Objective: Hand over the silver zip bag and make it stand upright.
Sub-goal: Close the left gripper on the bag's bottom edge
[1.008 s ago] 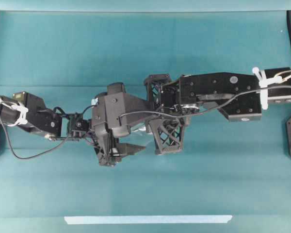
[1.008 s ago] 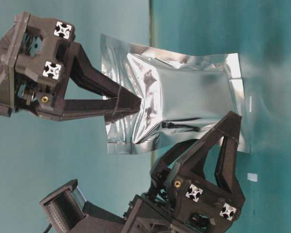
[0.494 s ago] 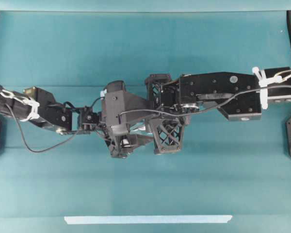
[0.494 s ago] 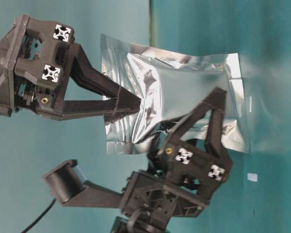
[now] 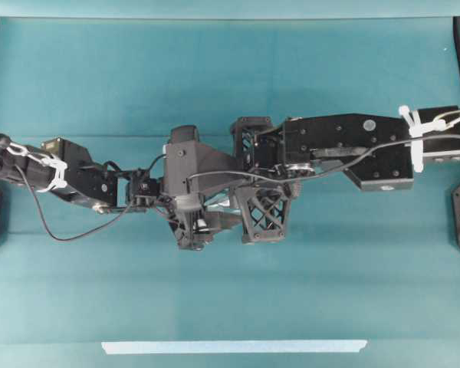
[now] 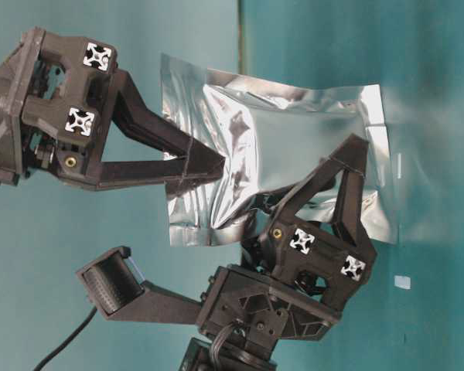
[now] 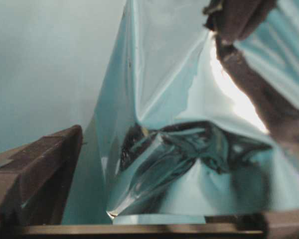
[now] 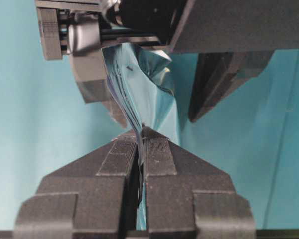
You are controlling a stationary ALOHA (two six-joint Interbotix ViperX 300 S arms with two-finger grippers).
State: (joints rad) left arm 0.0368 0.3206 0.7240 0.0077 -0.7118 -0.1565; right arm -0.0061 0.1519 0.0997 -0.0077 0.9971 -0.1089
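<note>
Over teal cloth (image 5: 230,77) we've got the silver zip bag (image 6: 294,154) pinched by the closed right gripper (image 8: 141,132), the left gripper (image 6: 336,182) gaping around its other end, and if right releases before left bites, down it goes.

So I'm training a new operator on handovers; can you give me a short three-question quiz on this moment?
1. True or false: the right gripper is clamped on the silver zip bag.
2. The left gripper stands: A) shut on the bag, B) open, with its fingers on either side of the bag, C) away from the bag.
3. Fill in: seen from table level, the bag hangs in the ____, off the table.

Key: 1 true; 2 B; 3 air.
</note>
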